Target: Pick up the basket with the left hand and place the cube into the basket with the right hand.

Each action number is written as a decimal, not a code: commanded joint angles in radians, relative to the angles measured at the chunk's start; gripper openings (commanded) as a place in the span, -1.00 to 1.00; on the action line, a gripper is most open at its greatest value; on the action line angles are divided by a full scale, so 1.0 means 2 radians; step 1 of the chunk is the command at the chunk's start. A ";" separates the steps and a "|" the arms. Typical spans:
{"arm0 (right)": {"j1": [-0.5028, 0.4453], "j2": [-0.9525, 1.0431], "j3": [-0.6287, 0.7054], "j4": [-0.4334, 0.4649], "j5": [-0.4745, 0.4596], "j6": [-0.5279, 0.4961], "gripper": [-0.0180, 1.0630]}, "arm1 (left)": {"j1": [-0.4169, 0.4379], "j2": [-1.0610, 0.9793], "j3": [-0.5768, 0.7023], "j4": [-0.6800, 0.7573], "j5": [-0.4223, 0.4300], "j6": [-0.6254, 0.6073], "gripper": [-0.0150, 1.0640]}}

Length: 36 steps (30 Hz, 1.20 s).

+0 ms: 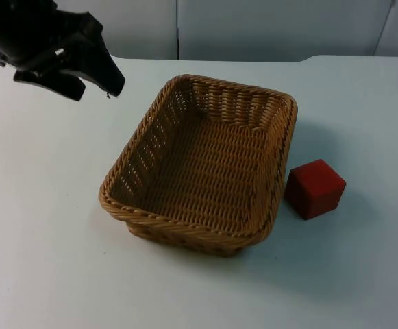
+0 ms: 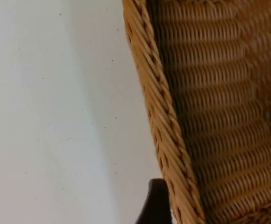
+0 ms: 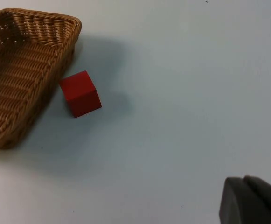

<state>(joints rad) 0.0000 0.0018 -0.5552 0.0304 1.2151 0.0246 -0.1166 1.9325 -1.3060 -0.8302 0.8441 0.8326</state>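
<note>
Top view, left gripper (image 1: pixel 92 72) near basket (image 1: pixel 205 161) rim, fingers' state unclear; cube (image 1: pixel 314 188) just beside basket's right wall

Cube (image 1: pixel 314 188) just right of basket (image 1: pixel 205 164) on table (image 1: pixel 41 205); left gripper (image 1: pixel 99 86) upper-left of it.

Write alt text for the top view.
A wicker basket sits empty on a white table, with a red cube just off its right side, apart from it. The left end effector hovers above the table beyond the basket's far left corner.
</note>
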 commanded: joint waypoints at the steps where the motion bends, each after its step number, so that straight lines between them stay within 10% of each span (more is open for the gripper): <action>1: 0.000 -0.001 0.001 -0.003 -0.008 0.001 -0.95 | -0.010 0.023 -0.011 0.001 -0.002 0.003 0.29; 22: 0.000 -0.001 0.001 -0.001 -0.008 0.001 -0.95 | -0.039 0.131 -0.045 -0.006 -0.053 0.025 0.28; 27: 0.000 -0.001 0.001 -0.001 -0.008 0.001 -0.95 | -0.039 0.137 -0.045 -0.006 -0.070 0.025 -0.14; 32: 0.000 -0.001 0.001 -0.001 -0.008 0.001 -0.95 | -0.037 0.137 -0.059 -0.001 -0.062 0.025 -0.97; 36: 0.000 -0.001 0.001 -0.001 -0.008 0.001 -0.95 | -0.031 0.136 -0.083 0.000 -0.017 0.006 -0.97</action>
<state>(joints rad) 0.0000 0.0018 -0.5552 0.0304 1.2133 0.0246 -0.1853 2.2089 -1.4370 -0.8294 0.7546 0.8746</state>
